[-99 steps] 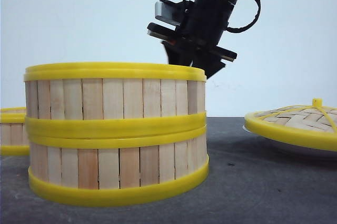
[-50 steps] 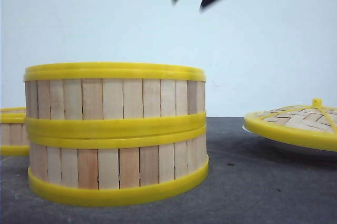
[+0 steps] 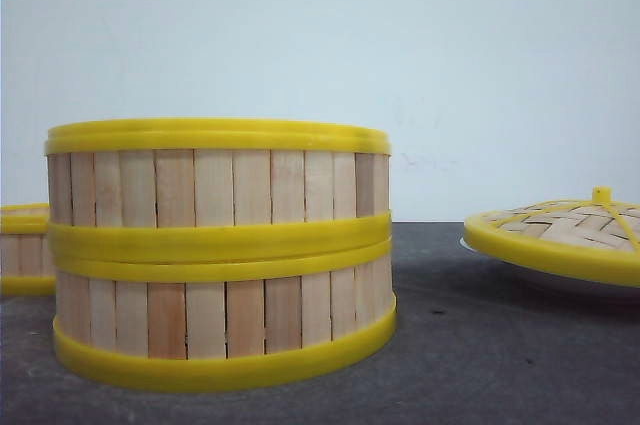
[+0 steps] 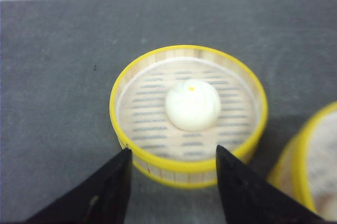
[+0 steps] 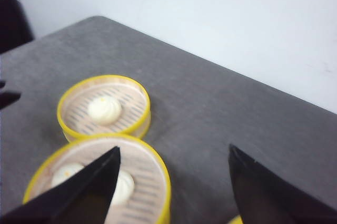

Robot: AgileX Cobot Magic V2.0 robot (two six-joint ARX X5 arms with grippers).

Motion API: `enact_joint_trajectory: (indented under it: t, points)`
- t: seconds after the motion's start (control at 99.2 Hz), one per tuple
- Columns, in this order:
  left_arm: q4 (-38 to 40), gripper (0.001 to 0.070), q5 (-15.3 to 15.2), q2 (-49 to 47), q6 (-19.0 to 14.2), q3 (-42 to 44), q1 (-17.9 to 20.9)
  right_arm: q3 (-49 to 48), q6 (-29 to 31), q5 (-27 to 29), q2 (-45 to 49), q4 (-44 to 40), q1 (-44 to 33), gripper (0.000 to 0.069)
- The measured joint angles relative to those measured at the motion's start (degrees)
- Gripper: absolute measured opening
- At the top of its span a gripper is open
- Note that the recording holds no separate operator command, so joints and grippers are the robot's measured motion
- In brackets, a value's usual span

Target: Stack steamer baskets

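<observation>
Two steamer baskets stand stacked left of centre, the upper basket on the lower basket. A third steamer basket sits alone at the far left, holding a white bun. My left gripper is open, and its fingers are short of the near wall of this single basket, not touching it. High over the table my right gripper is open and empty, above the stack's edge. The stack's top basket holds buns. Neither gripper shows in the front view.
A domed woven lid with a yellow rim rests on a white plate at the right. The dark grey table ends at a pale wall behind. The stack's side is close beside the single basket.
My right gripper, which hung just behind the stack's top a second ago, has risen straight up and left the front view. The baskets and lid have not moved.
</observation>
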Motion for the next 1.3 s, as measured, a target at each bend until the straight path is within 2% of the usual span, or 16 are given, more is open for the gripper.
enact_joint_trajectory:
  t: [0.121, 0.212, 0.353, 0.575, 0.726, 1.17, 1.22, 1.301]
  points:
    - [5.55, 0.0299, 0.07, 6.16, -0.02, 1.95, 3.43, -0.50, 0.00, 4.15, -3.17, -2.95, 2.62, 0.0400]
    - [6.80, 0.0299, 0.39, 11.06, -0.15, 4.28, 6.27, -3.23, 0.09, 6.01, -6.91, -2.97, 4.37, 0.0400]
    - [6.95, 0.0299, 2.73, 19.43, -1.25, 8.17, 10.16, -11.34, 1.88, 8.24, -14.16, -1.55, 6.29, 0.0400]
    - [8.90, 0.0299, 4.81, 28.44, -2.56, 10.08, 13.42, -24.57, 6.84, 8.63, -24.96, 0.85, 6.86, 0.0400]
    - [10.49, 0.0299, 6.03, 33.81, -3.63, 10.08, 14.56, -25.92, 8.74, 8.66, -27.10, 1.22, 6.86, 0.0400]
    - [10.01, 0.0297, 6.12, 44.57, -7.10, 12.52, 16.20, -25.92, 9.55, 8.83, -27.15, 1.29, 6.86, 0.0400]
    - [9.97, 0.0277, 6.12, 44.65, -7.54, 12.52, 16.20, -25.92, 9.55, 8.85, -27.15, 1.31, 6.86, 0.0400]
    - [10.01, 0.0206, 6.12, 44.65, -8.11, 12.52, 16.20, -25.92, 9.55, 8.83, -27.15, 1.33, 6.86, 0.0400]
